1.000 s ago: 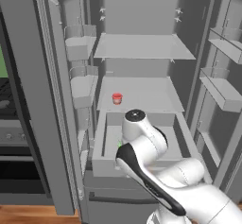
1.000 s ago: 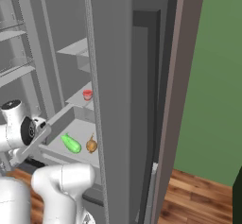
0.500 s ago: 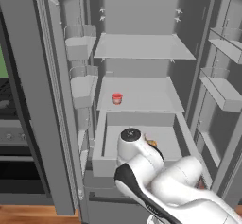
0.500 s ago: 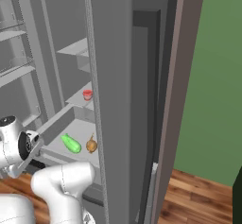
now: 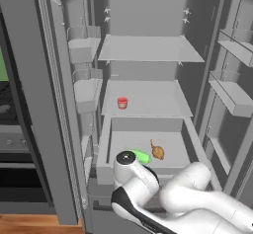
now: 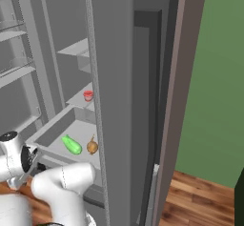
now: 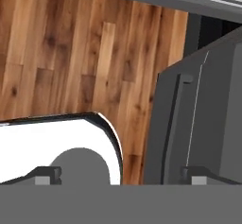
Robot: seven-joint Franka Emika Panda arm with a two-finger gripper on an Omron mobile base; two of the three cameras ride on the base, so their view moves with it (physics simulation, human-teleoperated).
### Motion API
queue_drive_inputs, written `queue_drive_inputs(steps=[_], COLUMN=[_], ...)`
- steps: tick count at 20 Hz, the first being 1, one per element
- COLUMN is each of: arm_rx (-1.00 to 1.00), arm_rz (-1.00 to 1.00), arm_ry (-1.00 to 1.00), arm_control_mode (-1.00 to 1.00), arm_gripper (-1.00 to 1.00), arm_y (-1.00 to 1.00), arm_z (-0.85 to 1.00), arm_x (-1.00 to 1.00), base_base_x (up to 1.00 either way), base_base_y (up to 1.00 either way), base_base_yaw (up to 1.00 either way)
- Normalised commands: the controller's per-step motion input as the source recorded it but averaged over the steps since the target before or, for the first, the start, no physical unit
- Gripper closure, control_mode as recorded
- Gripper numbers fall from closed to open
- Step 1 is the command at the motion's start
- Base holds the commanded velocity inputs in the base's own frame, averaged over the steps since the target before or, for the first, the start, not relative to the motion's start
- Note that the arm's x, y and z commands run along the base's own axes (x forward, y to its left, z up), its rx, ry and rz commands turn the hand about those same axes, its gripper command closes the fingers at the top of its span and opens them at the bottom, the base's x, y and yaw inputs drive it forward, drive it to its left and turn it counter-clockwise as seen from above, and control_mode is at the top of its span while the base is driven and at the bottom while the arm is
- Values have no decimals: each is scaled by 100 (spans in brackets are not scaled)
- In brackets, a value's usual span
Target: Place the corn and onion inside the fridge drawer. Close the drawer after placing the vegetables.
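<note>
Corn (image 5: 140, 156): lies in the fridge drawer (image 5: 103, 168) near its front edge, left of centre, loose on the drawer floor; a glossy bright green cob with tapered ends, set at a slant
Onion (image 5: 157, 152): rests just beside the corn toward the drawer's right side, apart from it; a small orange-brown bulb with a thin stem tip pointing toward the back wall
Fridge drawer: pulled out from the fridge under the lowest shelf (image 5: 146, 98), a wide shallow light-grey tray with a plain flat front; both vegetables sit inside it, so by the look of things only the closing is left
Why it stands open: the front edge juts out past the shelf line, and nothing is pressing on it yet
Arm: folded low in front of the drawer, its rounded white joint just below the front edge, a posture that would suit a push on the flat front
Gripper (image 7: 120, 179): pointed down at the wooden floor (image 7: 61, 53) beside a grey fridge panel (image 7: 194, 119); the two dark tips stand far apart at the bottom corners of the hand view with nothing between them, so the claw reads as released
Red cup (image 5: 122, 102): upright on the shelf above the drawer, near the shelf's front left, no part of the job
</note>
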Motion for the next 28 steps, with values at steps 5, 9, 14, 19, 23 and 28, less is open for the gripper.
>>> queue_drive_inputs(steps=[5, 9, 14, 19, 23, 28], arm_rx=[0, 0, 0, 0, 0, 0], arm_rz=[3, 2, 3, 2, 0, 0], arm_ry=[5, 1, 0, -1, 0, 0], arm_control_mode=[-100, -100, -100, -100, -100, -100], arm_gripper=[-100, -100, -100, -100, -100, -100], arm_y=[11, 4, 1, 1, 0, 0], arm_z=[-49, -41, -22, 4, 30, 10], arm_x=[60, 67, 77, 50, 36, 55], base_base_x=[0, 0, 0, 0, 0, 0], base_base_y=[0, 0, 0, 0, 0, 0], base_base_yaw=[0, 0, 0, 0, 0, 0])
